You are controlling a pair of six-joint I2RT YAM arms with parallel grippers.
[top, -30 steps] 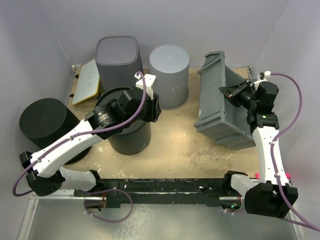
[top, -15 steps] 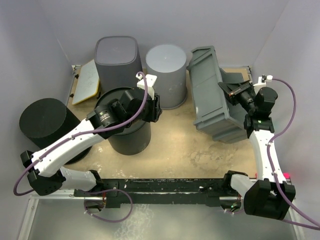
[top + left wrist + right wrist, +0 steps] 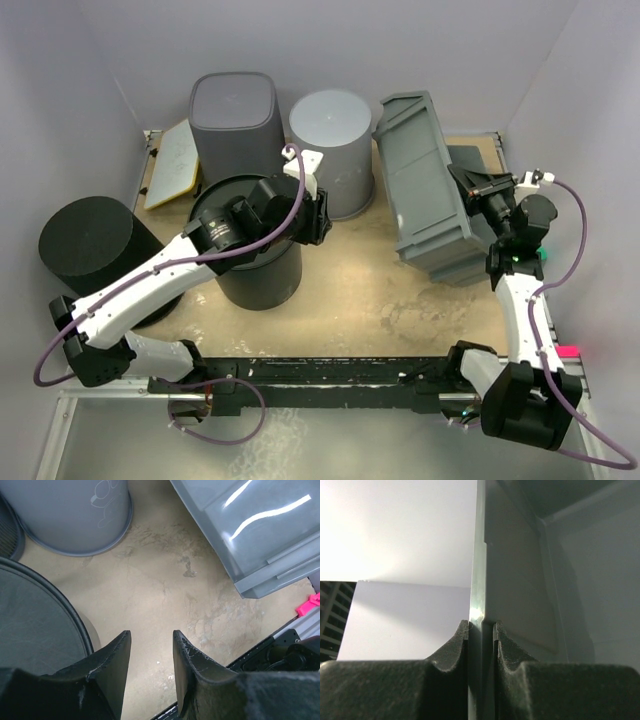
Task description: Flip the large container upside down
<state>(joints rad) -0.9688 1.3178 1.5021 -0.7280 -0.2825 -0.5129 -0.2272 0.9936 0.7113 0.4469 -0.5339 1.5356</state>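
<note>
The large grey rectangular container stands tipped up at the right of the table, one long side wall facing left and upward. It also shows in the left wrist view. My right gripper is shut on its rim; in the right wrist view the rim runs between the two fingers. My left gripper is open and empty, held above the bare table between a black bin and the container; its fingertips show a clear gap.
A black round bin stands under my left arm. A grey round bin and a dark grey square bin stand at the back. A black cylinder is at the left, a yellow-edged board behind it.
My right gripper has swung the large container further up and over to the left, from lying open toward the right to standing steeply. My left arm has shifted slightly right.
</note>
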